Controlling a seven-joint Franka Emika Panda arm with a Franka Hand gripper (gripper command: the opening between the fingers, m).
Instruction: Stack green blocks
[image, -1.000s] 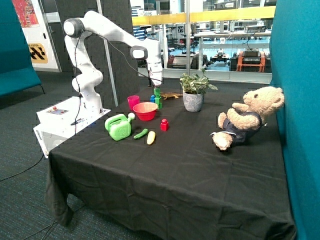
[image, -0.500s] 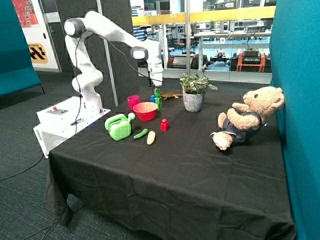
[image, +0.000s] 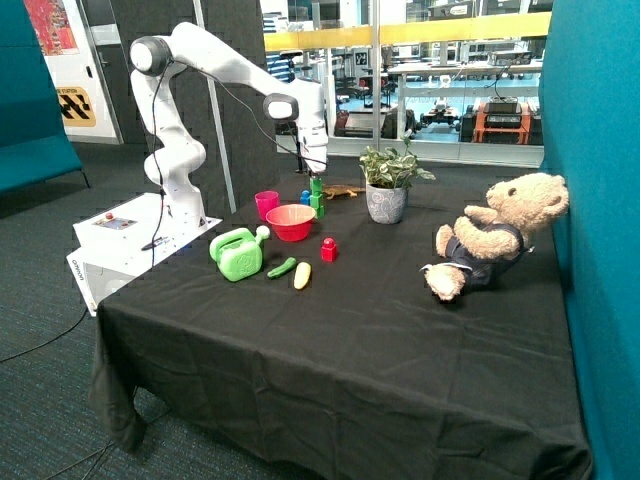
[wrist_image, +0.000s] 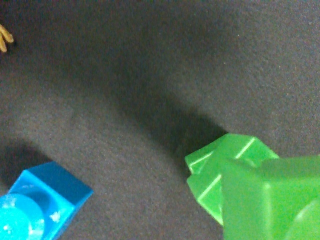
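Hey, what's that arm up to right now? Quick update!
Gripper down at the green blocks, behind the red bowl. Three green blocks one over another, slightly askew. Blue brick alongside, apart.

A white jointed robot arm (image: 215, 60) with grey joint caps, black cable trailing alongside.

Green blocks (image: 316, 199): three small bright-green plastic toy bricks, glossy, with square edges. In the outside view they stand one upon another as a short upright column on the counter (image: 400, 320), directly beneath the gripper (image: 315, 176), whose tip is at the top of the column. In the wrist view the top block (wrist_image: 272, 200) is closest to the gripper and covers most of the lower blocks (wrist_image: 220, 160), which show turned a little askew beneath it.
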